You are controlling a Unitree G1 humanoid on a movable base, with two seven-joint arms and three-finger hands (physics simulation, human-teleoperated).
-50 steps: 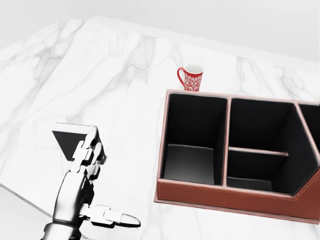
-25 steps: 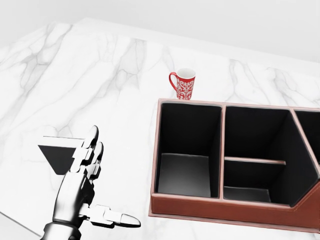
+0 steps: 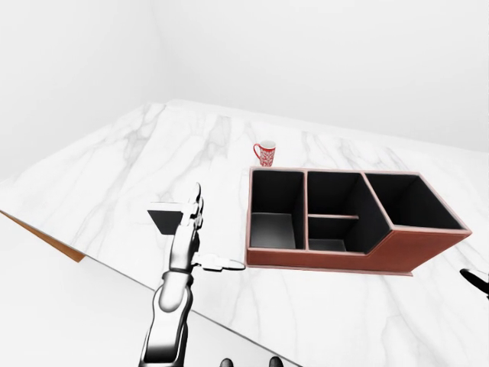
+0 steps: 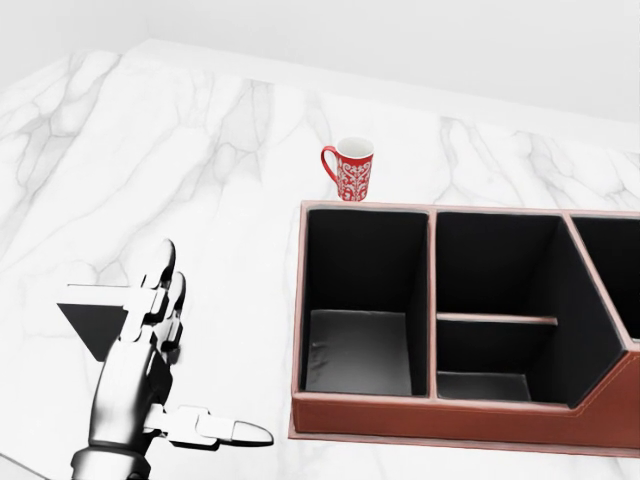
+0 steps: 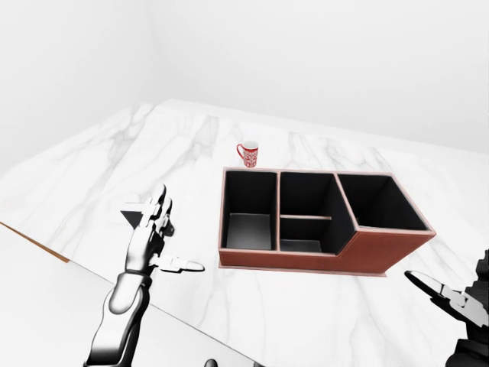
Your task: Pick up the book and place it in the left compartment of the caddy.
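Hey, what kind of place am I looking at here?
Probably a simulated kitchen or office counter, not a real room: a white marble countertop bears a brown leather caddy and a red patterned mug, with blank white walls behind.

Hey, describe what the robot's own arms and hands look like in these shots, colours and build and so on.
The left hand is glossy white with black parts, with three segmented fingers built of blocky links with dark joints and rounded tips. Its forearm is white with black parts. The right hand shows only at the right edge of both eye views: a silver fingertip on black parts. No cables, sleeves or markings are visible.
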